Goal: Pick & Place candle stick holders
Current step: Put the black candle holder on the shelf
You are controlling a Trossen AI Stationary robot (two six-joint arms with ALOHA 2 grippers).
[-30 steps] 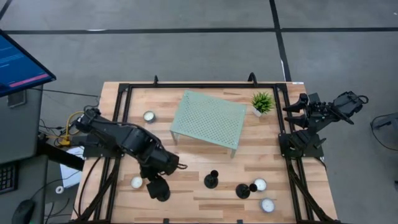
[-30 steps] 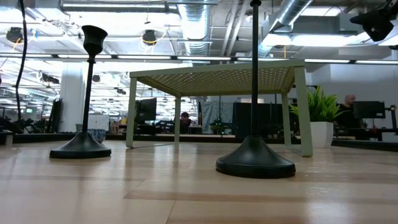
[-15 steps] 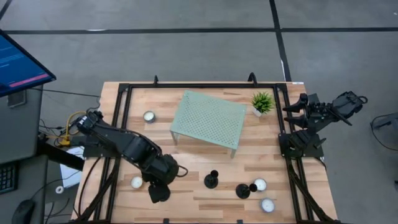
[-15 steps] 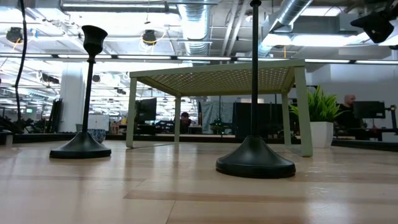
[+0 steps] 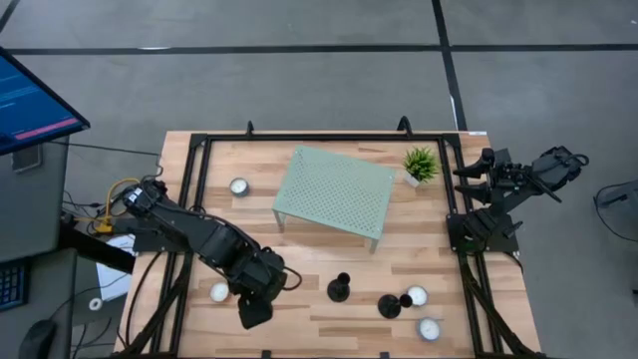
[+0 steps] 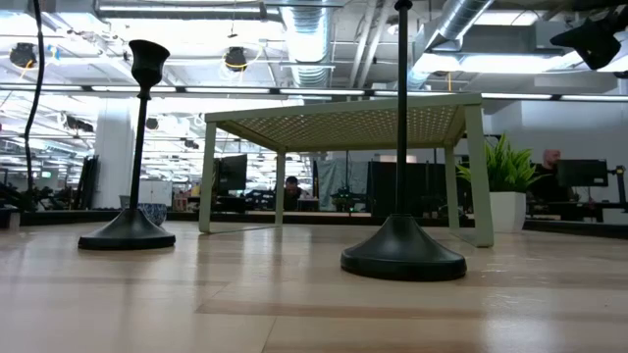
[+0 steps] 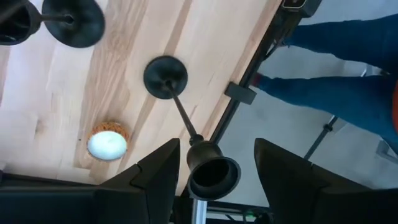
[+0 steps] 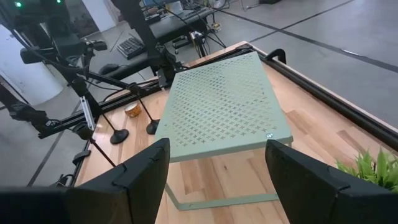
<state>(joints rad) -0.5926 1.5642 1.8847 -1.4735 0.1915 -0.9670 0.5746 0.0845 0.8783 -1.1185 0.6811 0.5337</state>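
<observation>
Down at the table's front-left corner your left gripper (image 5: 256, 309) hangs over a candle stick holder (image 7: 180, 118), its fingers spread apart on either side of the top cup without touching it; a white tealight (image 7: 107, 144) lies just beside the holder's base. Two more holders (image 5: 340, 288) stand along the front edge, well apart from the green perforated stand (image 5: 334, 191). Your right gripper (image 5: 477, 168) waits raised off the table's right edge, fingers apart and holding nothing.

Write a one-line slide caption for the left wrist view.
Left gripper open around the top cup of a black candle stick holder standing beside a white tealight.
</observation>
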